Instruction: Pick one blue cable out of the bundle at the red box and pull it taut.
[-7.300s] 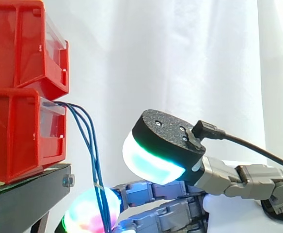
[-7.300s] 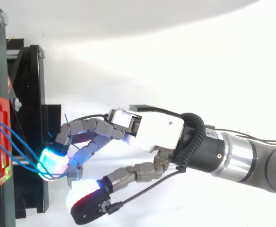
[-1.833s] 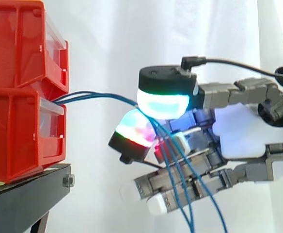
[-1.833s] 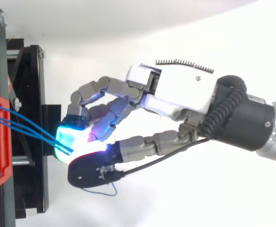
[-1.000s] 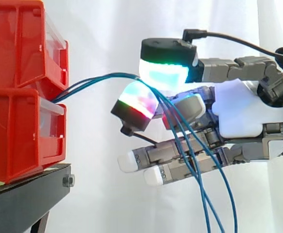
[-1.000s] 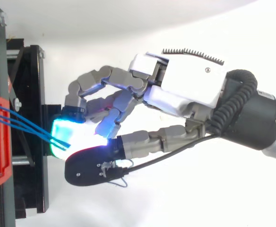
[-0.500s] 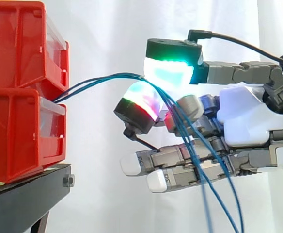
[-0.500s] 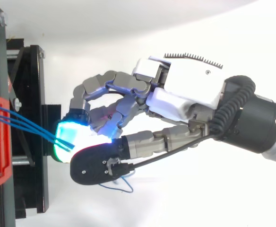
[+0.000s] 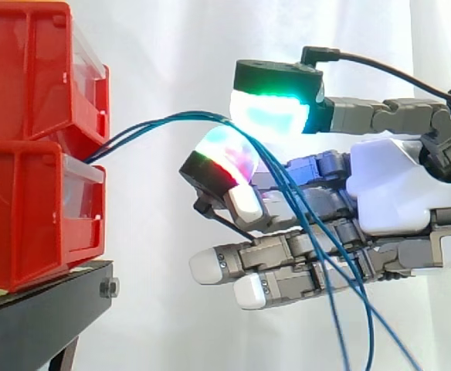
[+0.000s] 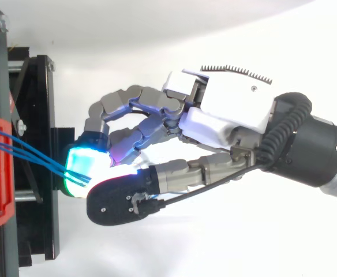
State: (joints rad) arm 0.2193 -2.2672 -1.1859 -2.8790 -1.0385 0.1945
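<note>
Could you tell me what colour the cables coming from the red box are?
The cables are blue, clearest in the side view.

The side camera looked level, close up. The top camera looked down; both shared the hand (image 10: 226, 112) and blue cables (image 9: 179, 117).

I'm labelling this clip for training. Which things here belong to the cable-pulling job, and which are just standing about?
Job in hand:
hand, pinching the cables
blue cables
lower red box, where the cables come out

Just standing about:
upper red box
black stand
white curtain
</note>
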